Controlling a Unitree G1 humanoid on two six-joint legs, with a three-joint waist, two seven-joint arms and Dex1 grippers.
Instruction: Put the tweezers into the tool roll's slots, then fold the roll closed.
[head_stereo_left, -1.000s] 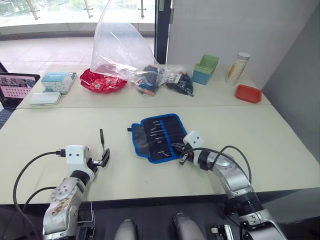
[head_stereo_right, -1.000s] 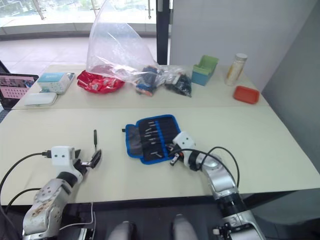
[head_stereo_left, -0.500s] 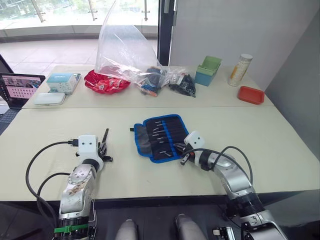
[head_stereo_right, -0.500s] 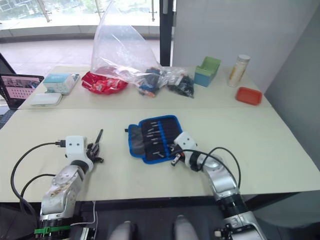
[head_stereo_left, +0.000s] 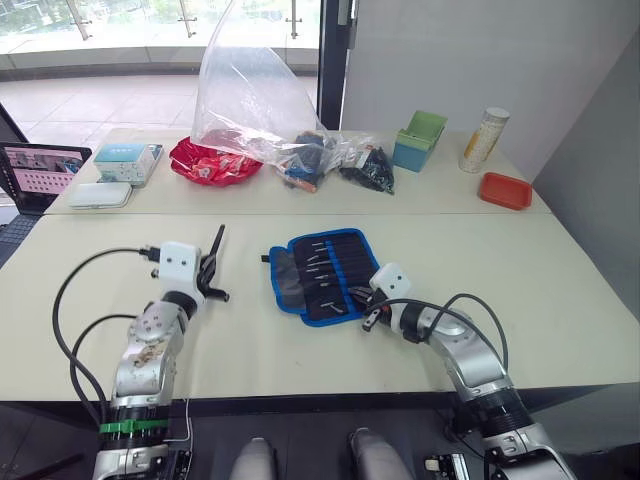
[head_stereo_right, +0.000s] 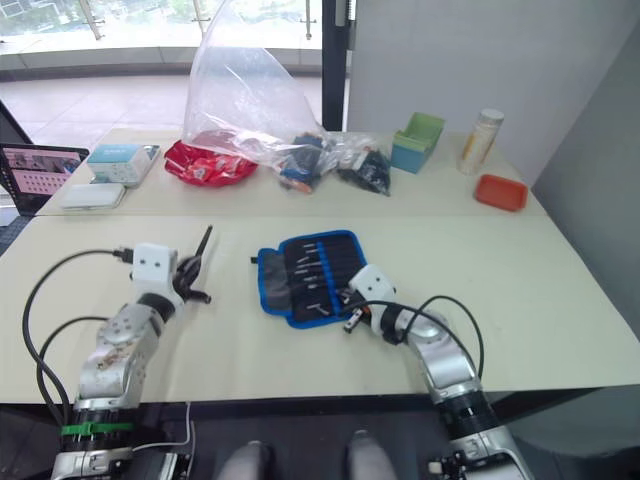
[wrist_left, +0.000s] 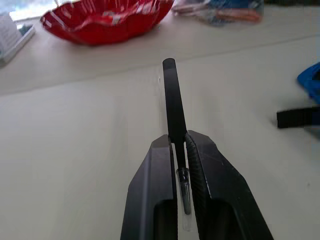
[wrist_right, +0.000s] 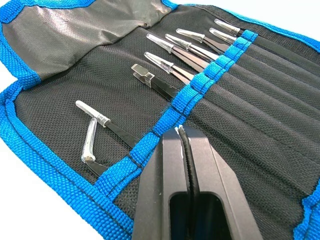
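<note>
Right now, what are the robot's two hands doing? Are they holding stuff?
Left gripper: shut on a black tweezer.
Right gripper: shut, holding nothing, over the tool roll.

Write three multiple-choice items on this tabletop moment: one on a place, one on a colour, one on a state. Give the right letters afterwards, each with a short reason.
1. Where is the tool roll relative to the left gripper?
A. on the robot's right of it
B. on the robot's left of it
C. underneath it

2. What colour is the roll's border?
A. red
B. bright blue
C. green

3. What is the left gripper's state?
A. open and empty
B. shut on a black tweezer
C. shut on the clear plastic bag

Answers:
1 A: in the head views the roll lies open on the table to the robot's right of that gripper, near the right gripper.
2 B: blue edging runs all around the dark fabric.
3 B: the left wrist view shows the slim black tool clamped between the fingers.
</note>
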